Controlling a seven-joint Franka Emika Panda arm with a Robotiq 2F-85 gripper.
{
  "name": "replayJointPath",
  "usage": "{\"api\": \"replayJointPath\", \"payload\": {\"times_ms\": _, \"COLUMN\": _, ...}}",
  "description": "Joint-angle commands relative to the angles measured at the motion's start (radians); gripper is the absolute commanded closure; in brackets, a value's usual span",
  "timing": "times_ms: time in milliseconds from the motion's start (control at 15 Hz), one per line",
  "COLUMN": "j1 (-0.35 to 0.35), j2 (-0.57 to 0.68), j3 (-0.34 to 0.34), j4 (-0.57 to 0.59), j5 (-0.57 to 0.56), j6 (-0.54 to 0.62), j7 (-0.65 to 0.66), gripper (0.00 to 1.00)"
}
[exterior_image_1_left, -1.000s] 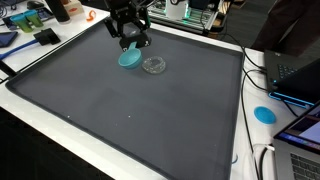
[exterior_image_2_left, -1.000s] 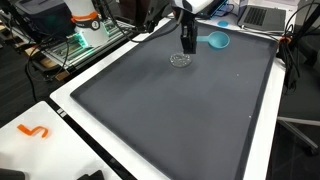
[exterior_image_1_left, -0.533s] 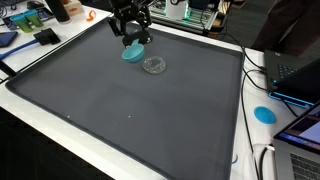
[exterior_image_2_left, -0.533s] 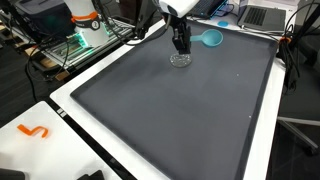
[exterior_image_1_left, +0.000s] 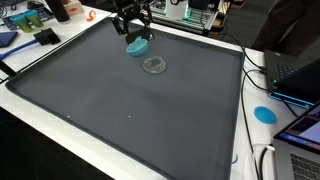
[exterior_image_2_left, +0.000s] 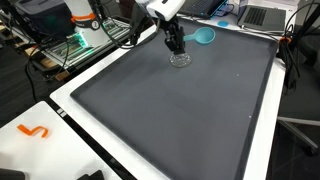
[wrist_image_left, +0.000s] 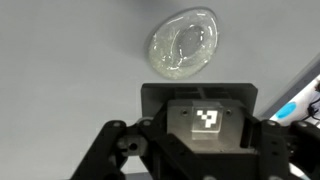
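My gripper (exterior_image_1_left: 133, 38) hangs over the far part of the dark grey mat (exterior_image_1_left: 120, 110), shut on a teal scoop (exterior_image_1_left: 138, 47) that juts out to one side of the fingers. A clear plastic lid (exterior_image_1_left: 153, 65) lies flat on the mat just in front of the gripper, apart from it. In an exterior view the gripper (exterior_image_2_left: 177, 46) stands right above that lid (exterior_image_2_left: 181, 60). The wrist view shows the gripper body (wrist_image_left: 200, 130) with a square tag, the clear lid (wrist_image_left: 187, 45) beyond it and a sliver of blue disc (wrist_image_left: 290, 110) at the right edge.
A blue disc (exterior_image_1_left: 264, 113) lies off the mat on the white table, near laptops (exterior_image_1_left: 295, 75) and cables. Boxes and tools (exterior_image_1_left: 40, 25) crowd the far corner. An orange hook (exterior_image_2_left: 35, 131) rests on the table edge. A rack of equipment (exterior_image_2_left: 85, 30) stands beside the table.
The gripper has carried the teal scoop toward the far edge of the mat, closer to the clear lid. The clear lid has stayed in place.
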Motion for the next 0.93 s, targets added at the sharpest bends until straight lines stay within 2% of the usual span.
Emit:
{"api": "replayJointPath", "payload": {"times_ms": 0, "j1": 0.022, "j2": -0.046, "j3": -0.021, "j4": -0.066, "j5": 0.080, "j6": 0.023, "j7": -0.103, "gripper": 0.69}}
{"api": "replayJointPath", "payload": {"times_ms": 333, "j1": 0.048, "j2": -0.060, "j3": -0.020, "j4": -0.110, "j5": 0.152, "j6": 0.047, "j7": -0.186, "gripper": 0.69}}
{"api": "replayJointPath", "payload": {"times_ms": 867, "j1": 0.108, "j2": -0.065, "j3": -0.003, "j4": -0.162, "j5": 0.242, "j6": 0.120, "j7": -0.244, "gripper": 0.69}}
